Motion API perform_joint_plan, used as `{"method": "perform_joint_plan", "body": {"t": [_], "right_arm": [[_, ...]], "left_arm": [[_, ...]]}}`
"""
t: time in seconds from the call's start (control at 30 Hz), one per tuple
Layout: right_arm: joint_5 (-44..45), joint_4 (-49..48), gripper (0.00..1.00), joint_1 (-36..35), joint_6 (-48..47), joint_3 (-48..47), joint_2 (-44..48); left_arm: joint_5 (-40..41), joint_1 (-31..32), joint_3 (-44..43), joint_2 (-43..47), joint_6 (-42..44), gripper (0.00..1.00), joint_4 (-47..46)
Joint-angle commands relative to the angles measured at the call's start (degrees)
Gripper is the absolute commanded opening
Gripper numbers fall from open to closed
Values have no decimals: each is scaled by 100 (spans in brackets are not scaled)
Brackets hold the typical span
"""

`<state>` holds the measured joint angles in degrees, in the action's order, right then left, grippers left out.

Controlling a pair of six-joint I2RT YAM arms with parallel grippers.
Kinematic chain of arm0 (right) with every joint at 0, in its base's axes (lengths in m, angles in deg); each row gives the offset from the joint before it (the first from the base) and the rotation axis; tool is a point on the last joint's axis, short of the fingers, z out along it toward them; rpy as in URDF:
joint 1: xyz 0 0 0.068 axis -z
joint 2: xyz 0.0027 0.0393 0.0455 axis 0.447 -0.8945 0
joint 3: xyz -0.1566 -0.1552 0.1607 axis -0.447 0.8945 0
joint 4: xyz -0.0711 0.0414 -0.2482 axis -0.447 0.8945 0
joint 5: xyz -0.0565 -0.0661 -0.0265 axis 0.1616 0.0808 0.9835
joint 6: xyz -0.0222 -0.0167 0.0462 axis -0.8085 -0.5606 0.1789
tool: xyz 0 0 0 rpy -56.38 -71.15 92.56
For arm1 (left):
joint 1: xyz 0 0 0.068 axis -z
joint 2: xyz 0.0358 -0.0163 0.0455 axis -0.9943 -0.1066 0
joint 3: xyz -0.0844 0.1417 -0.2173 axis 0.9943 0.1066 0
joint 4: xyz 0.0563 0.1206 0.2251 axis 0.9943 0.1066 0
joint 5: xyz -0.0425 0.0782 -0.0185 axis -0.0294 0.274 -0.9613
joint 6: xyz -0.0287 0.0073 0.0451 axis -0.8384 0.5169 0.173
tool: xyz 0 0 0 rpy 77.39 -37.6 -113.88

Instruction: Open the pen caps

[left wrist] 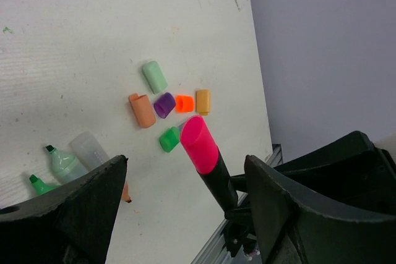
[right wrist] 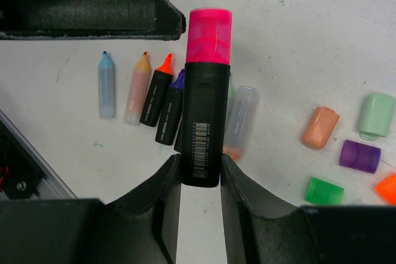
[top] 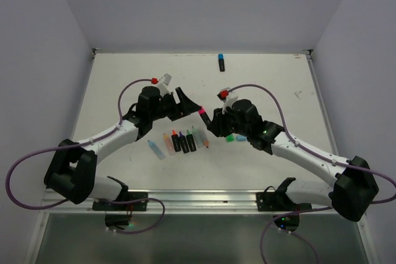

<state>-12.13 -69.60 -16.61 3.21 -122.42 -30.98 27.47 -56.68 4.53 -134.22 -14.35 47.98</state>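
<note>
Seen from overhead, the right gripper pinches the black pen body with its pink cap aimed toward eleven o'clock, right at the mouth of the spread-open left gripper, clearly the nearer arm to pull it.

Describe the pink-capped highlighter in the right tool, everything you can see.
The pink-capped highlighter has a stubby black plastic body with a white barcode label and a blocky, glossy pink cap, still on. The right tool is shut on the body's rear end, holding it above the table, cap toward the open left tool, which does not touch it.
</note>
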Motion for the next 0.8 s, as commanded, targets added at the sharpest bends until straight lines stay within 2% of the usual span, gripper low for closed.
{"method": "perform_joint_plan", "body": {"t": [0.0, 0.5, 0.77], "right_arm": [[-41, -15, 0, -96, 124, 58, 246], [-41, -340, 0, -378, 168, 23, -88], [-6, -472, 0, -413, 150, -30, -263]], "left_arm": [[-235, -66, -11, -108, -143, 79, -375], [-868, -66, 297, -451, -715, 74, -1350], [-1123, -66, 490, -601, -1014, 64, -1966]]}}
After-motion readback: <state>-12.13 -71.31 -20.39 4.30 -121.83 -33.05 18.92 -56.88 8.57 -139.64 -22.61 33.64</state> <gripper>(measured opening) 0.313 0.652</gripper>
